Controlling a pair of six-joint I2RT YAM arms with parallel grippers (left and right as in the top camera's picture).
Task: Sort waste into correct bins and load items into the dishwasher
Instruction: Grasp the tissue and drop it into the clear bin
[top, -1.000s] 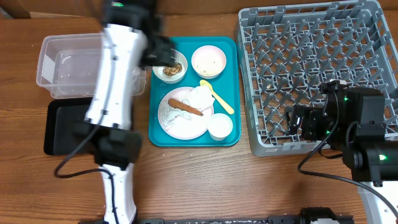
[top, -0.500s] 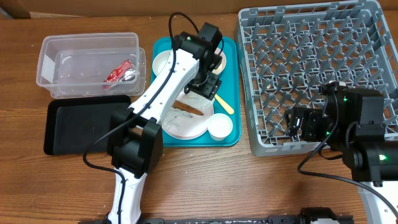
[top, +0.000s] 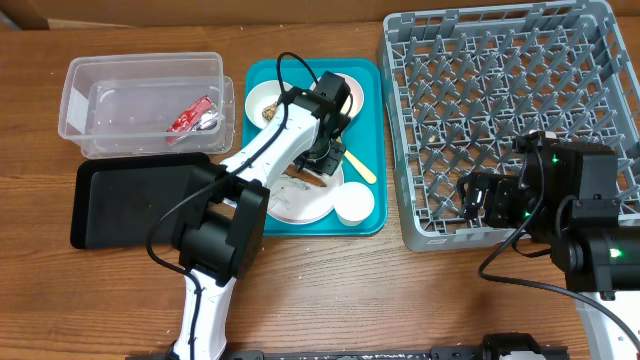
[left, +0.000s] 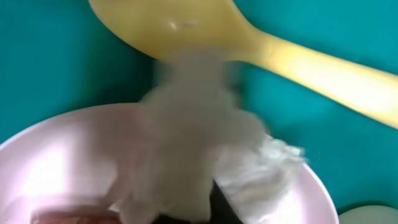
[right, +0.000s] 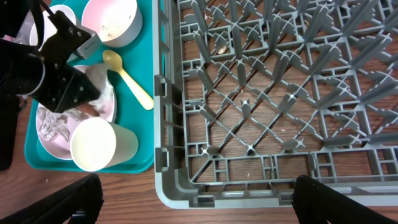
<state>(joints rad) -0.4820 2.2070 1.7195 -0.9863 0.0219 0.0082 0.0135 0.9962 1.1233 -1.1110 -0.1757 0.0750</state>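
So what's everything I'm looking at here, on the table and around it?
table: one, brown wood, under everything
tub: one, clear, back left
wrapper: one, red and silver, inside the tub
black tray: one, black, in front of the tub
teal tray: one, teal, centre
bowls: two, white, back of the teal tray
food lumps: some, brown, in the left bowl
plate: one, white, front of the teal tray
cup: one, white, right of the plate
spoon: one, yellow, on the teal tray
napkin: one, white, crumpled, over the plate
rack: one, grey, right
left gripper: shut on the napkin
right gripper: open, at the rack's near edge
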